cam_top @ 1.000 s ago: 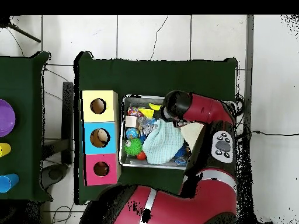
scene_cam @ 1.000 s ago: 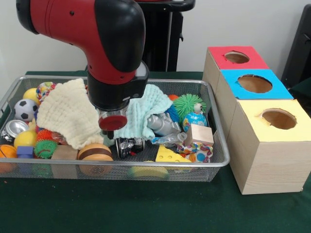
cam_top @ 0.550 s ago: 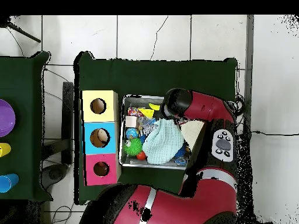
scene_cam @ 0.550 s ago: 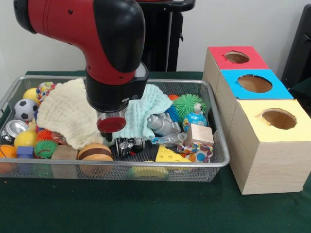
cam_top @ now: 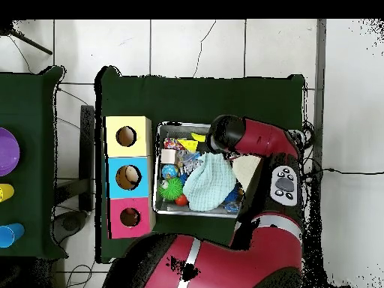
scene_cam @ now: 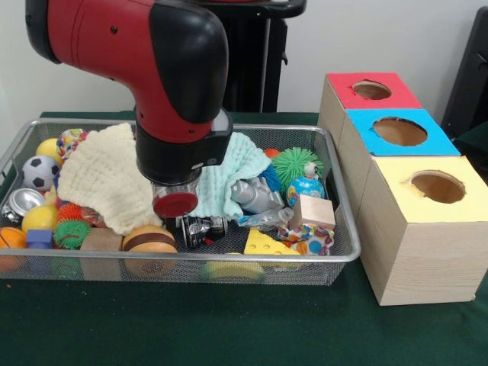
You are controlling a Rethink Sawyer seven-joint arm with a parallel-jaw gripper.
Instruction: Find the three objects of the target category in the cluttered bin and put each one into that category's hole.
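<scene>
Arm (scene_cam: pixel 164 84) over cluttered bin (scene_cam: pixel 335 255)

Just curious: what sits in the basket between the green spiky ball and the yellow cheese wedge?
In the front view, a globe-patterned ball and a wooden block lie between the green spiky ball and the cheese wedge.

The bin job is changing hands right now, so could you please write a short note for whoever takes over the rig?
Gripper: the arm hangs low over the bin, its wrist above the black can. The wrist hides the gripper, which is ordered closed, so I cannot tell whether it holds anything.
Things: the bin is full of clutter: balls at one end, a cream cloth and a mint cloth on top, a cheese wedge and a wood block toward the boxes. Red box, blue box and yellow box stand beside it.
Done: nothing that shows; I cannot see into the holes.
Left: find the three targets and drop each in its hole.
</scene>
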